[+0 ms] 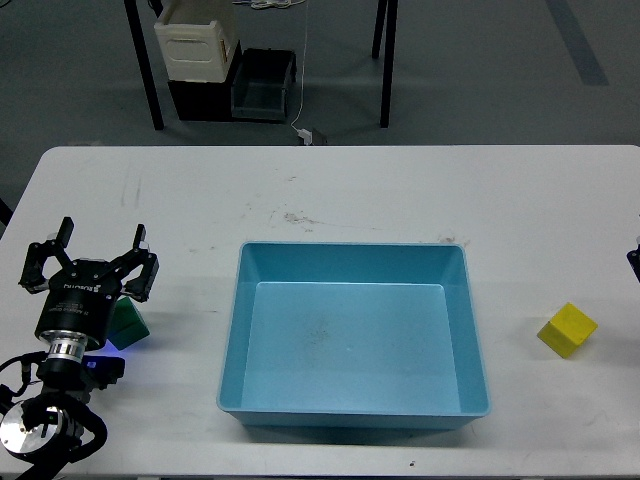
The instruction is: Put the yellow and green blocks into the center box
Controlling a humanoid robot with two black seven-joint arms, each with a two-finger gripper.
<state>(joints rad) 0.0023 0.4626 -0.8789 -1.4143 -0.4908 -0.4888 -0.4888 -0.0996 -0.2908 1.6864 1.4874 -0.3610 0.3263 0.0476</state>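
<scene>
The green block (pixel 129 326) sits on the white table at the left, partly hidden behind my left gripper (pixel 91 262). That gripper is open, with its fingers spread just above and left of the block, and it holds nothing. The yellow block (pixel 567 330) sits at the right, apart from the blue center box (pixel 232 330), which is empty. Of my right gripper (pixel 636 257) only a dark sliver shows at the right edge, above and right of the yellow block. Its fingers cannot be told apart.
The white table (pixel 330 195) runs the full width of the view. Beyond its far edge, on the floor, are black table legs (pixel 148 70), a cream container (pixel 197 42) and a dark bin (pixel 264 86).
</scene>
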